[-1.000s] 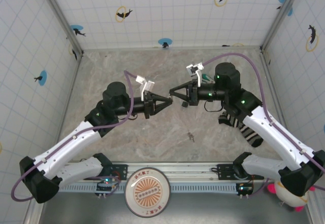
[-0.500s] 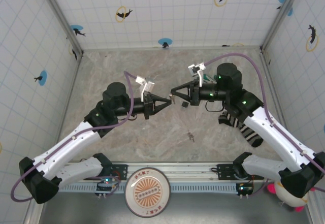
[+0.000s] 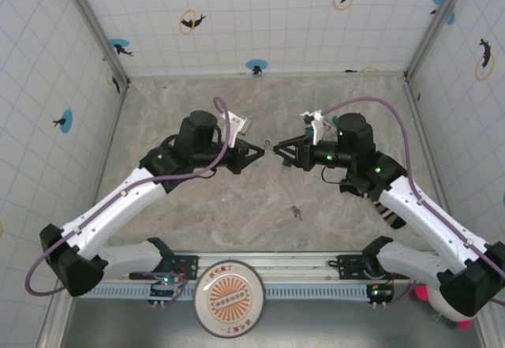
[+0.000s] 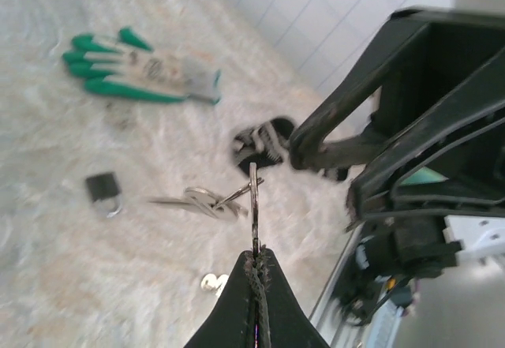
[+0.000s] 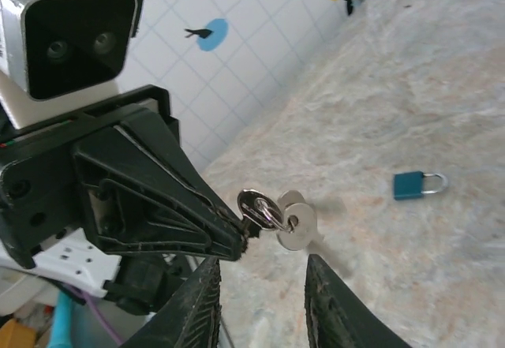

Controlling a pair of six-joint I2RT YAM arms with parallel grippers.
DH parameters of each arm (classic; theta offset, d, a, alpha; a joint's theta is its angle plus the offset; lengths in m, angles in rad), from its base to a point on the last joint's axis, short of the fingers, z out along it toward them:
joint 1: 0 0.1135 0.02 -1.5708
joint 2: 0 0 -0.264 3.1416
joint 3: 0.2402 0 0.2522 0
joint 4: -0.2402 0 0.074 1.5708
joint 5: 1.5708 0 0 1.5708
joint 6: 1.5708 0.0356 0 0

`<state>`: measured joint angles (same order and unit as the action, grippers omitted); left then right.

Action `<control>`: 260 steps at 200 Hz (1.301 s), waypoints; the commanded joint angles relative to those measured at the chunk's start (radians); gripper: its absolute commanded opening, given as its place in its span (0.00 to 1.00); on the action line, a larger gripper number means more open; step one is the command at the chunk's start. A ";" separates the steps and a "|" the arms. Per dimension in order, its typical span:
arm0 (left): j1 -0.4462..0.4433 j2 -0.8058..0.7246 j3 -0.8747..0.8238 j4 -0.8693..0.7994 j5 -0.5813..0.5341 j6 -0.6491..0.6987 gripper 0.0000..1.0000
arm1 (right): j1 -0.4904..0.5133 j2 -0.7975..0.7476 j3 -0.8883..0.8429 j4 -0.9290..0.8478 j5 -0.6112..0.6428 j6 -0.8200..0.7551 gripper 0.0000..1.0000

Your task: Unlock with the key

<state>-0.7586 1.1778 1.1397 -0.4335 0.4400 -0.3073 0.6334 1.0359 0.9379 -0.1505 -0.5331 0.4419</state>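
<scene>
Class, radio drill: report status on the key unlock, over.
Left pincer shut on the key, key ring dangling. Right pincer open, close by. Teal padlock on the table, apart from both.

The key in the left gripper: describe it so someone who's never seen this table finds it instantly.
Start at the marble table, above its middle where the two black arms meet. The key is the small silvery piece pinched by the left gripper. Unlike the teal padlock on the table, it sits in mid-air with a ring attached.
</scene>
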 commanded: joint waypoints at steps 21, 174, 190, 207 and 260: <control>0.002 0.098 0.150 -0.285 -0.009 0.140 0.00 | -0.008 -0.025 -0.066 0.086 0.046 0.000 0.38; 0.002 0.054 0.116 -0.199 0.205 0.143 0.00 | 0.015 0.022 -0.093 0.226 -0.193 0.059 0.39; 0.002 0.051 0.117 -0.198 0.207 0.143 0.00 | 0.014 0.023 -0.087 0.209 -0.201 0.048 0.34; 0.002 0.048 0.117 -0.198 0.206 0.142 0.00 | 0.005 0.021 -0.086 0.200 -0.210 0.042 0.26; 0.002 0.039 0.109 -0.202 0.202 0.181 0.00 | -0.019 0.011 -0.094 0.187 -0.251 0.030 0.04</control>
<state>-0.7574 1.2430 1.2499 -0.6395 0.6258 -0.1635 0.6235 1.0569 0.8272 0.0444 -0.7532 0.4847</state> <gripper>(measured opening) 0.053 0.082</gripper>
